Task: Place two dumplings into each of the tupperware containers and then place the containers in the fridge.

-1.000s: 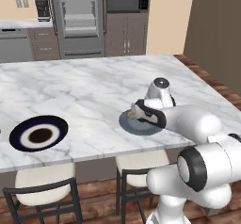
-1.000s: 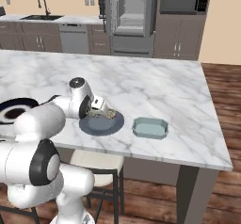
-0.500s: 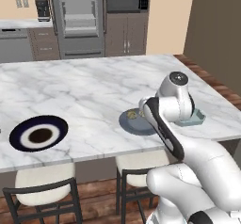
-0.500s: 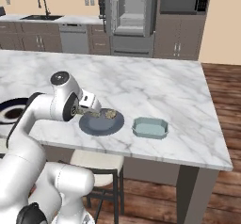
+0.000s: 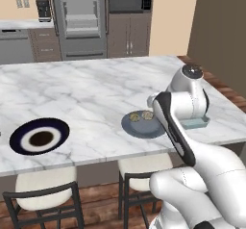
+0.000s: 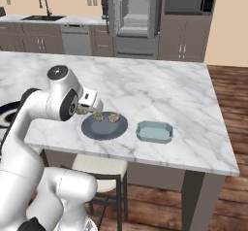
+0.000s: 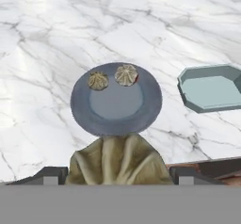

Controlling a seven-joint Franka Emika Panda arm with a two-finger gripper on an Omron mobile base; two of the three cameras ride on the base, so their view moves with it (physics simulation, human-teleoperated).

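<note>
No lettering, label, brand or number can be read anywhere here. The microwave [image 6: 188, 0] in the upper right of the right base view has a dark control strip, but its marks are too small to make out.

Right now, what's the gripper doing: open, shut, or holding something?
Gripper: closed on a dumpling, held between its fingertips above the counter's near edge, short of the grey-blue plate.

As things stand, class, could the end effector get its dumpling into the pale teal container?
Probably yes. The end effector holds a dumpling, and the teal container sits open, beside the round plate, with bare marble between.
</note>
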